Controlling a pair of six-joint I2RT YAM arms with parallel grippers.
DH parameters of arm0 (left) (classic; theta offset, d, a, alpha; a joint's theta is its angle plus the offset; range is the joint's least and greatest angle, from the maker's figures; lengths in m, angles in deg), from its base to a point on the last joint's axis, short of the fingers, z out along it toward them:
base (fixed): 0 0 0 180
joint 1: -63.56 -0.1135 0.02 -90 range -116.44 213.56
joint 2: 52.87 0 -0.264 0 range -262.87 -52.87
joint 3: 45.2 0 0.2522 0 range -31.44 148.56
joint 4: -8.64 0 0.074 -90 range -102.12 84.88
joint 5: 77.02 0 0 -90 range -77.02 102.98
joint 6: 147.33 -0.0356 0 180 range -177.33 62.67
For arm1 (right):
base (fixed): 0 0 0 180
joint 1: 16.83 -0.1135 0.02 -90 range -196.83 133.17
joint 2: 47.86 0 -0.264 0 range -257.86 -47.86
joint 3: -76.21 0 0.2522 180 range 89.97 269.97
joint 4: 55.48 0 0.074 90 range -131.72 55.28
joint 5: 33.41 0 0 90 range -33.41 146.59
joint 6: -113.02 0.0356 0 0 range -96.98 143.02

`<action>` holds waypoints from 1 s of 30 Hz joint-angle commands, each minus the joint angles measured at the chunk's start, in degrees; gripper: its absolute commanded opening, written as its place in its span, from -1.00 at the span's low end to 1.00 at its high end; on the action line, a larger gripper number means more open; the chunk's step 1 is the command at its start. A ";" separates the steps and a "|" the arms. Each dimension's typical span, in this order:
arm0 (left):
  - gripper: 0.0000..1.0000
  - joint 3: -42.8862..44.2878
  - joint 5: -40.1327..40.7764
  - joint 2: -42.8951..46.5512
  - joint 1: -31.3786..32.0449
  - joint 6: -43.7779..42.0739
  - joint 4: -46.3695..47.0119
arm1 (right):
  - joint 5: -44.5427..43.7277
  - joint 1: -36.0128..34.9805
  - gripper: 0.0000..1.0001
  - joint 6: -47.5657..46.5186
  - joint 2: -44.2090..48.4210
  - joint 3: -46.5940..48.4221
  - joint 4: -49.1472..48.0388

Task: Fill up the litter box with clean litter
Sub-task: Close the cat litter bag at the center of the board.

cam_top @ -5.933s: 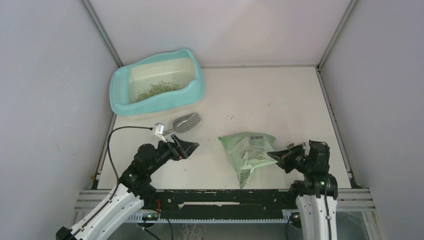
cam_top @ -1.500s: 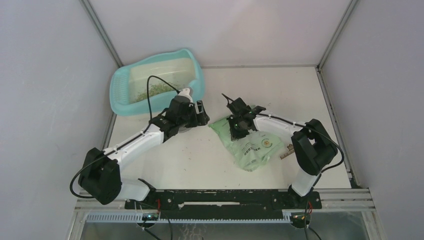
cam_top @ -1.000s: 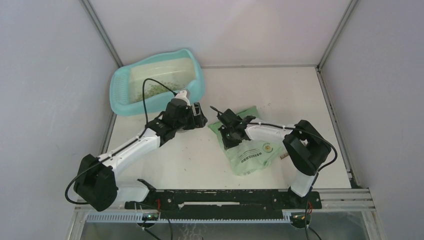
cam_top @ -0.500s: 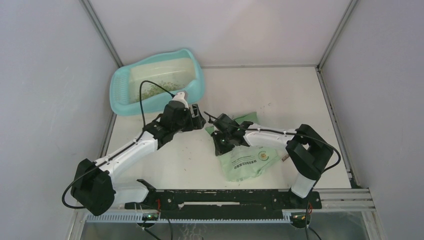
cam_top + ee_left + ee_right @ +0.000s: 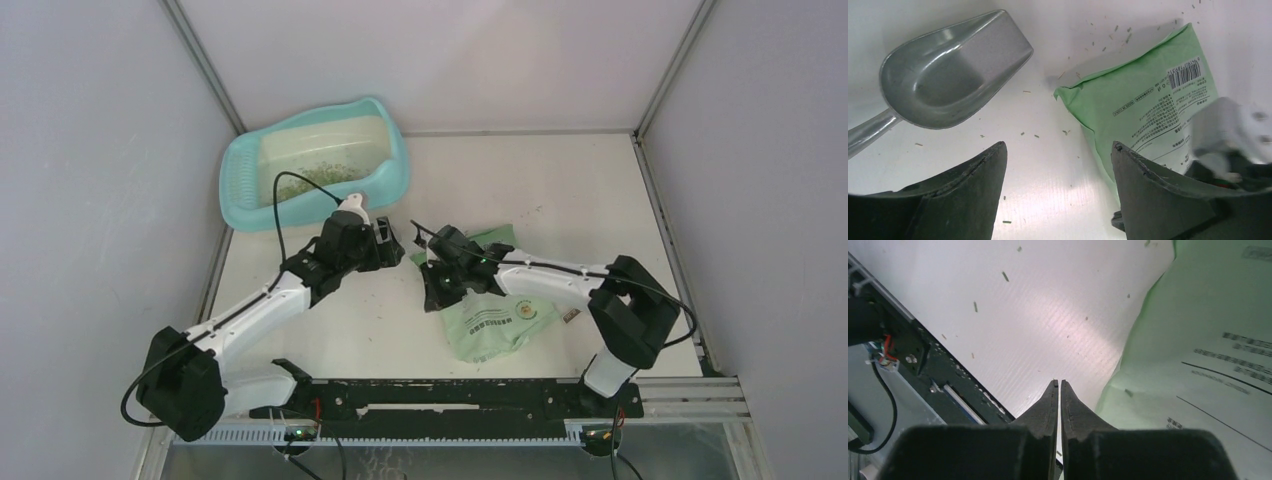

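Litter (image 5: 325, 175), a thin scatter of light, loose granules, lies in the litter box (image 5: 238, 185) at the bench's (image 5: 560, 190) far left. It will spill readily, so I judge it best carried in the metal scoop (image 5: 948, 75), gripped by the handle. My left claw (image 5: 1058, 147) gapes wide and empty between the scoop and the green bag (image 5: 1143, 95). My right claw (image 5: 1058, 385) is all but closed and empty at the bag's edge. Since a second ago both arms have drawn toward the bench's near edge, and the bag with them.
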 commanded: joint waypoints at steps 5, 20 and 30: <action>0.60 -1.01 0.26 2.95 -1.34 0.31 1.73 | -6.71 3.91 -0.75 1.77 7.61 0.61 1.37; 0.60 -1.84 -0.63 3.40 -1.82 0.05 2.10 | -7.23 5.24 -0.74 2.42 -4.19 2.04 -2.03; 0.60 -3.01 -0.89 4.12 -2.30 0.16 2.37 | -5.71 1.10 -0.75 1.69 -6.84 2.45 -3.87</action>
